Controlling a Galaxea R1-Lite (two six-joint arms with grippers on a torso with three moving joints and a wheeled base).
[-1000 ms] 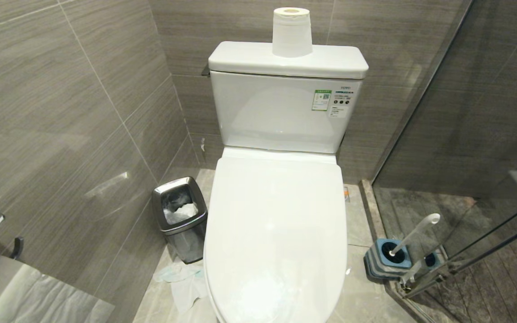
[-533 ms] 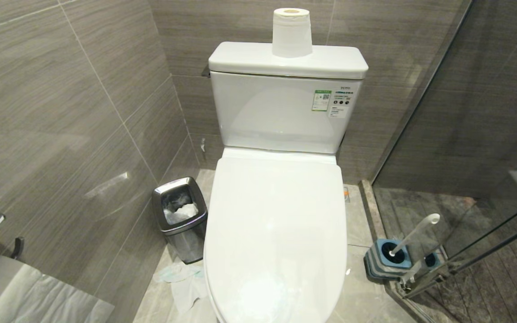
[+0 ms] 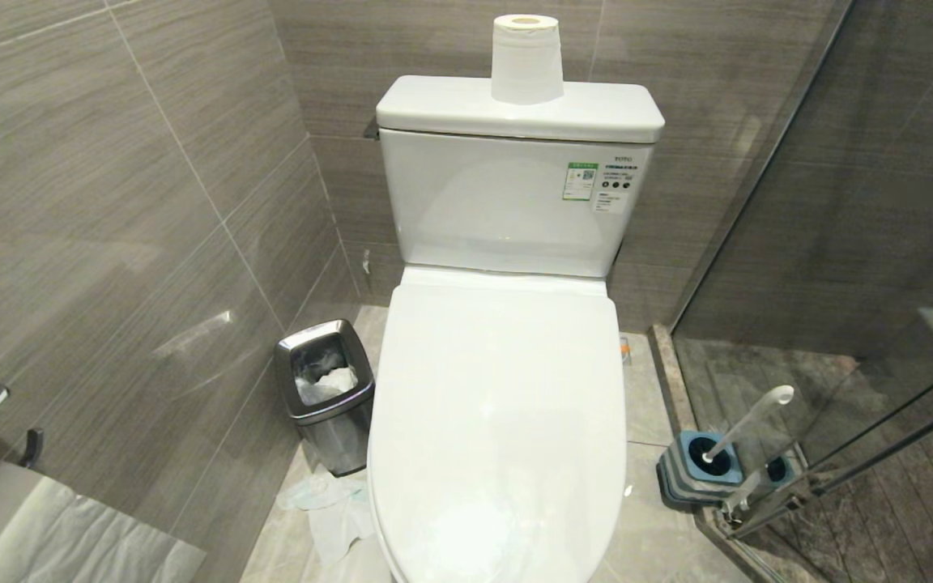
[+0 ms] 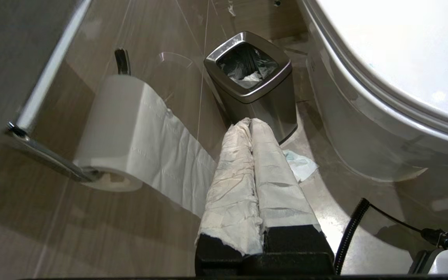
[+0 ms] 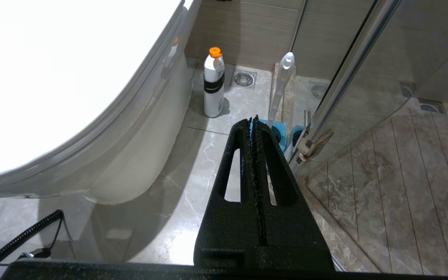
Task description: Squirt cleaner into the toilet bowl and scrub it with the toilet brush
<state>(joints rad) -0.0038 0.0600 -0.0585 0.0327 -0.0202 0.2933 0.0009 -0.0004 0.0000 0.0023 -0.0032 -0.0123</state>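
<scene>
The white toilet fills the middle of the head view with its lid down, so the toilet bowl is hidden. The toilet brush leans in its blue-and-grey holder on the floor to the right. No cleaner liquid shows; a white bottle with an orange cap stands by the toilet's base. Neither arm appears in the head view. My left gripper, its fingers wrapped in white, is shut and empty low beside the toilet's left flank. My right gripper is shut and empty, short of the brush handle.
A steel waste bin stands left of the toilet, crumpled tissue on the floor before it. A paper roll sits on the tank; another hangs on the left wall. The glass shower door closes off the right.
</scene>
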